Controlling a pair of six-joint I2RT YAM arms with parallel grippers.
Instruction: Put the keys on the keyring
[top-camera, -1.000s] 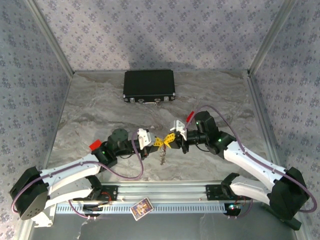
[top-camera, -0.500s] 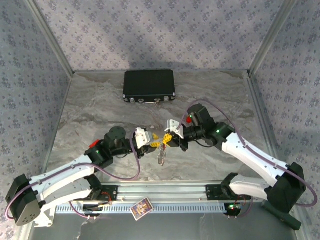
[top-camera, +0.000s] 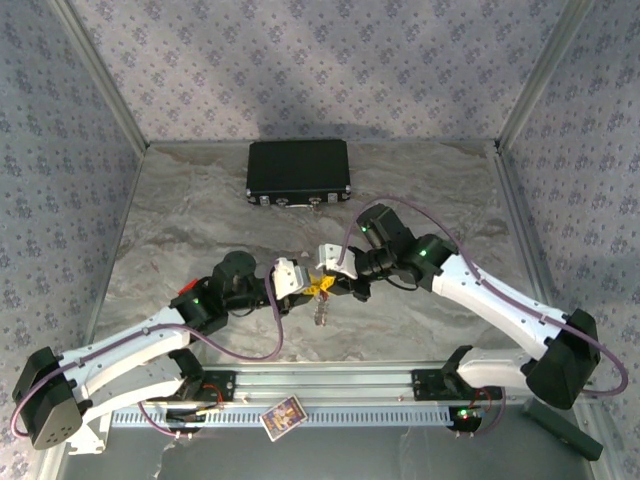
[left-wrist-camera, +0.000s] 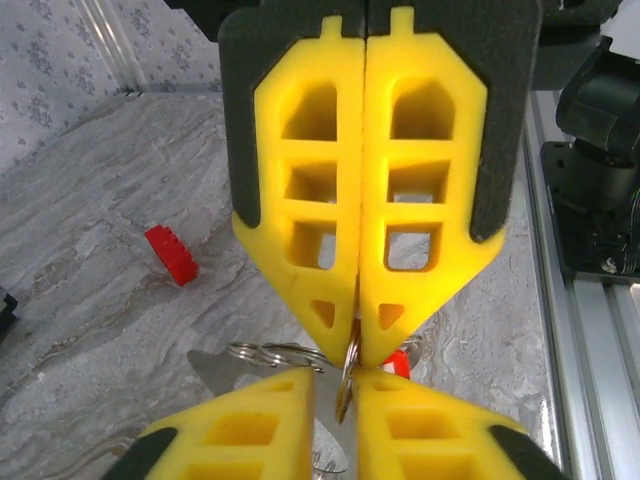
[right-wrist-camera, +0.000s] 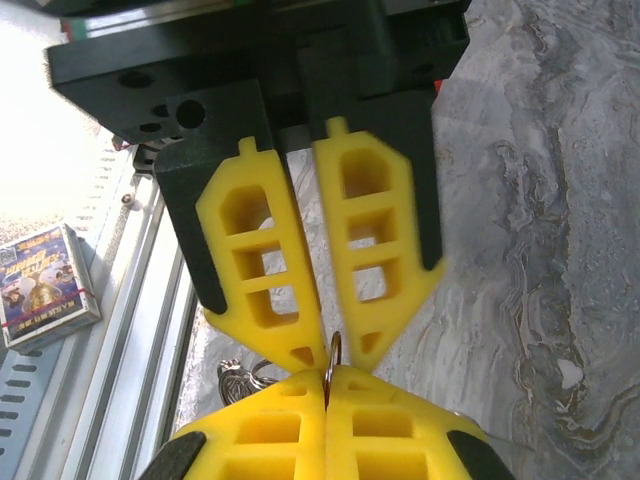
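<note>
Marbled counter (top-camera: 200, 220) lies below. Over its near middle the left hand (left-wrist-camera: 357, 335) and right hand (right-wrist-camera: 332, 352) meet tip to tip, the left slightly open, the right clamped on the keyring (left-wrist-camera: 349, 368), which stands upright and edge-on between them. Under it the keys (top-camera: 322, 312) dangle, long axes pointing down.

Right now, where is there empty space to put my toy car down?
Bare table lies right of the black case, left of it too, and in the strip between the case and the grippers. It's crowded in the front middle, where the left gripper and right gripper meet at the keyring.
</note>
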